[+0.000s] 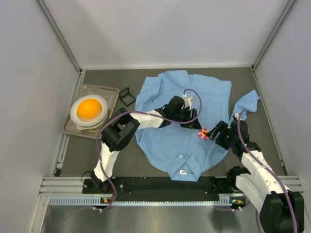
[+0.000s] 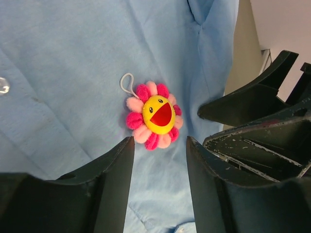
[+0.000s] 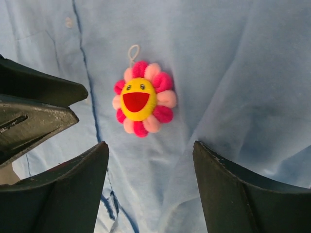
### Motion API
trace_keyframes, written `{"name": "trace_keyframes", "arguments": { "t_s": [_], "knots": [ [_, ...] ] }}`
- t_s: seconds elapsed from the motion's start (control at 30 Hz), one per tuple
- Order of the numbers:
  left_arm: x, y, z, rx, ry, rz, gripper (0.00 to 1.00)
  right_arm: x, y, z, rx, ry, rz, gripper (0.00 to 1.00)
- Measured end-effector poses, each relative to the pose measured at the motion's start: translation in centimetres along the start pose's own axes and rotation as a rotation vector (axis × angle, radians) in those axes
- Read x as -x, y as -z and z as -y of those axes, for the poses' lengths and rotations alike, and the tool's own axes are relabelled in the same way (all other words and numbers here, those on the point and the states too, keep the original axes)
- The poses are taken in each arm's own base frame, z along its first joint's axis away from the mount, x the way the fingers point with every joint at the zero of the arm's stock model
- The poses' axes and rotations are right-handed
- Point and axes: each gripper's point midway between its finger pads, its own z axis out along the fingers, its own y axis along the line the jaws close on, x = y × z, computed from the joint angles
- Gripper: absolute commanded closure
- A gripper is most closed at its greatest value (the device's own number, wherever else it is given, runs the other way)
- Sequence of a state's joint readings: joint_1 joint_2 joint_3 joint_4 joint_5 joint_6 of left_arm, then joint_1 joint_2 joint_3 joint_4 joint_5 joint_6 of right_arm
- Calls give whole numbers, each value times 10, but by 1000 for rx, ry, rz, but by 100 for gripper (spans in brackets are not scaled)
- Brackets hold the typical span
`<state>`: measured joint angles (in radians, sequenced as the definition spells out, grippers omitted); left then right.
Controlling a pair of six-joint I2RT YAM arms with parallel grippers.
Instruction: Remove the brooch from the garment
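Left gripper (image 2: 159, 141) and right gripper (image 3: 150, 144) gape empty, flanking the brooch (image 3: 141, 99) near the garment (image 1: 165, 145)'s side edge.

Left fingers (image 2: 112, 189) parted; right fingers (image 3: 73, 191) spread wider; both sets close together

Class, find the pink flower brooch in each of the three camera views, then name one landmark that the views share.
Top external: the brooch is right of centre, on the right-hand part of the shirt.
Left wrist: the brooch is at mid-frame.
Right wrist: the brooch is slightly left of centre, in the upper half.
Shared landmark: the light blue shirt under it. Both wrist views also show its white cord loop.
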<state>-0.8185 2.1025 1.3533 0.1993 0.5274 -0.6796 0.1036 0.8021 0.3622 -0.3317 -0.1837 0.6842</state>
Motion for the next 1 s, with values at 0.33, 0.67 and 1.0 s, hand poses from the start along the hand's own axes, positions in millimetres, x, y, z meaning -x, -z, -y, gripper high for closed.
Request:
{"name": "trace_keyframes", "arguments": {
  "t_s": [0.33, 0.67, 1.0],
  "knots": [
    [-19, -23, -4, 14, -18, -56, 67, 0, -12, 3, 24, -77, -21, 59],
    [-28, -27, -19, 65, -25, -93, 74, -7, -17, 9, 18, -95, -31, 54],
    [-28, -31, -23, 73, -35, -105, 74, -6, -31, 4, 51, -103, -49, 53]
  ]
}}
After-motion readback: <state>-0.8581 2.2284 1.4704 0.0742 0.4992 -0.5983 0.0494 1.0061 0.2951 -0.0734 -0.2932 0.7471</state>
